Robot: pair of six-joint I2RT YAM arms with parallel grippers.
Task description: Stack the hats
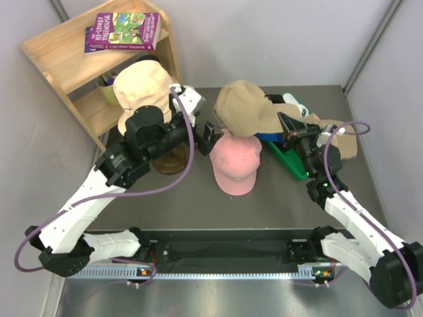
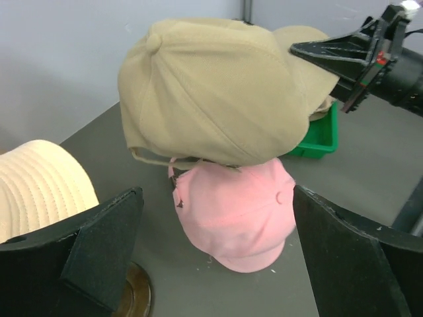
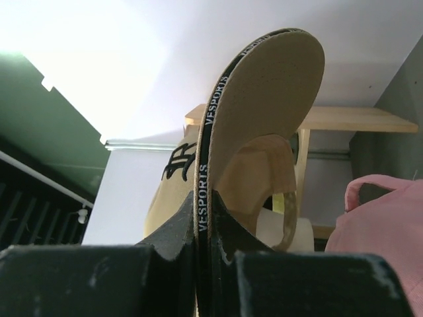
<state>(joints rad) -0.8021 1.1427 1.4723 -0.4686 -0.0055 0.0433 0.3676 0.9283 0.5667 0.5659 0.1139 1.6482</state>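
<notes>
End effector, right (image 3: 201, 228): jaws together, clamped on the edge of the peak of the khaki cap (image 1: 243, 105), which hangs from that one pinch. In the right wrist view the peak stands on edge between the fingers, with lettered trim along its rim. Gripping by the stiff peak is probably what keeps the soft crown free and hollow, so it can drop over another crown.

Khaki cap sits above the pink cap (image 1: 236, 164), which lies on the bench (image 1: 165, 205) with its peak toward the arms. In the left wrist view the khaki crown overlaps the rear of the pink one. Contact there cannot be told. Judgement: the cap is poised for stacking but not yet released.

End effector, left (image 2: 218, 228): jaws wide apart, holding nothing, just left of the two caps.

Containers: green bin (image 1: 292, 164) on the right of the bench, under the right arm. It holds white fabric (image 1: 295, 104) and a blue strip (image 1: 268, 137), likely more hats; its other contents are hidden.

Far left: pale peach hat (image 1: 141, 82) on a wooden stand (image 1: 170, 158), well apart from the stack. Behind it is a wooden shelf (image 1: 56, 46) with a book (image 1: 123, 30) on top.
</notes>
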